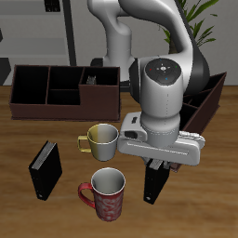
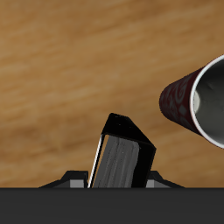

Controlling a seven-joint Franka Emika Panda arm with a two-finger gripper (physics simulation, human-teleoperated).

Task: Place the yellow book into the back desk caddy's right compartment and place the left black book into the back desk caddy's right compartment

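**Gripper down at a black book**

The black book (image 2: 122,162) stands upright on the table near its front edge, beside the red patterned mug (image 1: 108,193). The gripper (image 1: 160,169) straddles it, fingers hidden; grip unclear. Next: a firm pinch, then lifting toward the back desk caddy (image 1: 58,91).

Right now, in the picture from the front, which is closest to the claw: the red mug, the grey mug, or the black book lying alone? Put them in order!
From the claw:
1. Red patterned mug, just beside it near the table's front edge.
2. Grey mug with the yellow handle, a bit farther back.
3. Lone black book, past both mugs.
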